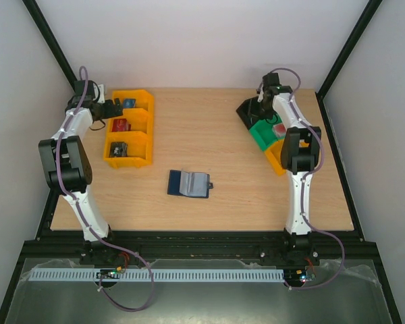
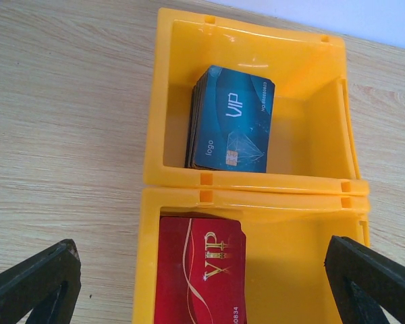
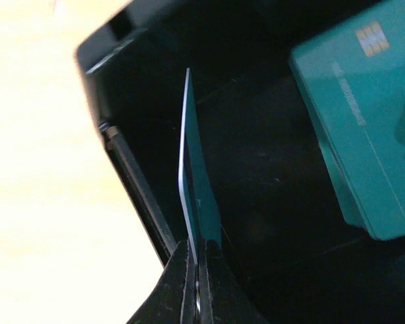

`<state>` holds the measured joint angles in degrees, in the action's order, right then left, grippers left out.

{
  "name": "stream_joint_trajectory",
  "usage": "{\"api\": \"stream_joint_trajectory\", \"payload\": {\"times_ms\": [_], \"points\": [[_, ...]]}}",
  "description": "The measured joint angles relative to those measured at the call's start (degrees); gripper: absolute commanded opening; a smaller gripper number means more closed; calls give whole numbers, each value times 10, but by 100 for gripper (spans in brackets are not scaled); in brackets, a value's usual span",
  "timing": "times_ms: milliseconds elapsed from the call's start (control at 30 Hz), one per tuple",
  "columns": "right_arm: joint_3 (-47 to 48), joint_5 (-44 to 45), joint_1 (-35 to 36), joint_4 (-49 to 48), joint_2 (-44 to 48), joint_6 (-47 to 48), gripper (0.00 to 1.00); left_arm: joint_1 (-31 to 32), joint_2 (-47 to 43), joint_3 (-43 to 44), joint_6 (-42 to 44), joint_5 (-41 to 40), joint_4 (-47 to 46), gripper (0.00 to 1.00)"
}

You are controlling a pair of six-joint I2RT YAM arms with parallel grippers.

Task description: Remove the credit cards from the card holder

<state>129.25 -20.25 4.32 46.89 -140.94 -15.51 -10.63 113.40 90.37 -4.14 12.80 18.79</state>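
The card holder (image 1: 189, 183) lies opened flat on the middle of the table, dark navy with paler inner panels and a small tab on its right; neither gripper is near it. My right gripper (image 3: 197, 246) is shut on the lower edge of a teal credit card (image 3: 201, 189), held edge-on over the black bin (image 3: 270, 202). A second teal card (image 3: 364, 128) lies inside that bin. At the back right of the top view, the right gripper (image 1: 262, 101) hangs over the black bin (image 1: 246, 109). My left gripper (image 2: 201, 246) stands wide open and holds nothing above the yellow bins (image 1: 129, 128).
The yellow bins hold a stack of blue VIP cards (image 2: 231, 121) and a red VIP card (image 2: 199, 270). A green bin (image 1: 264, 135) and an orange-yellow bin (image 1: 277, 158) stand beside the right arm. Dark frame posts run along both side walls.
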Motion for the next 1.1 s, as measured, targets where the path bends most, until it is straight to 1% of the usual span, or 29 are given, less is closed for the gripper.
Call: {"api": "stream_joint_trajectory", "payload": {"times_ms": [200, 267, 333, 500, 633, 733, 833, 933, 1033, 1100], "points": [[-126, -71, 26, 67, 86, 52, 2, 0, 0, 0, 0, 0, 0, 99], [-143, -86, 33, 94, 104, 60, 2, 0, 0, 0, 0, 0, 0, 99], [-134, -98, 37, 104, 114, 61, 2, 0, 0, 0, 0, 1, 0, 99], [-46, -124, 22, 92, 119, 18, 2, 0, 0, 1, 0, 5, 0, 99], [-44, -138, 7, 65, 139, -30, 2, 0, 3, 10, 3, 16, 1, 99], [-48, -140, 2, 57, 147, -41, 2, 0, 3, 17, 8, 38, 2, 99], [-49, -124, 6, 56, 154, -21, 2, 0, 3, 26, 9, 74, 0, 98], [-50, -113, 15, 56, 165, 23, 2, 1, 3, 32, 14, 135, -3, 93], [-53, -111, 41, 56, 188, 95, 2, 5, 6, 52, 42, 235, -2, 85], [-57, -114, 73, 58, 208, 153, 2, 17, 9, 78, 91, 311, 15, 82]]}}
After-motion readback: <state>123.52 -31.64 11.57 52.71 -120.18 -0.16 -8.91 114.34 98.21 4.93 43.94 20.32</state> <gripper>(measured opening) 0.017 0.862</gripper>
